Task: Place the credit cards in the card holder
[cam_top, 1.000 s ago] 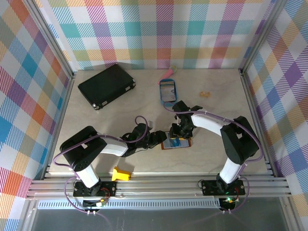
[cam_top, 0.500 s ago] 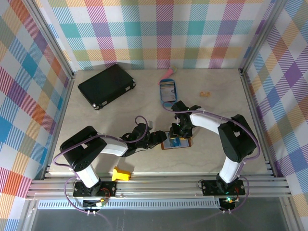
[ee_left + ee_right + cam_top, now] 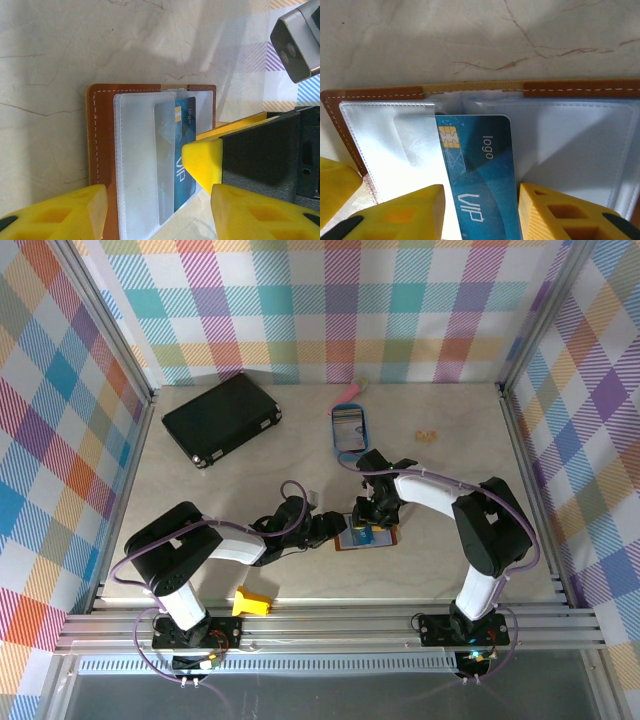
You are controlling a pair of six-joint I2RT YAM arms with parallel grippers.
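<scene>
Here, the left gripper (image 3: 159,196) has its 2 yellow fingers (image 3: 55,212) set roughly halfway apart, straddling the near end of the card holder (image 3: 100,130). Whether they pinch the leather or merely stand over it, I cannot tell. The card holder lies opened flat on the table (image 3: 450,570), near the front middle, with its brown cover underneath, its clear plastic sleeves (image 3: 135,160) facing up, and 1 gripper at either side of it. To the right, the right gripper (image 3: 481,200) is partly open over a blue credit card (image 3: 480,165), with 1 finger beside each long edge. The card lies over the open holder with its far end and left side slipped partly under a clear sleeve. On the card a gold chip (image 3: 449,136) shows at the left, then the small word "logo", and below it "VIP" in larger white letters.
</scene>
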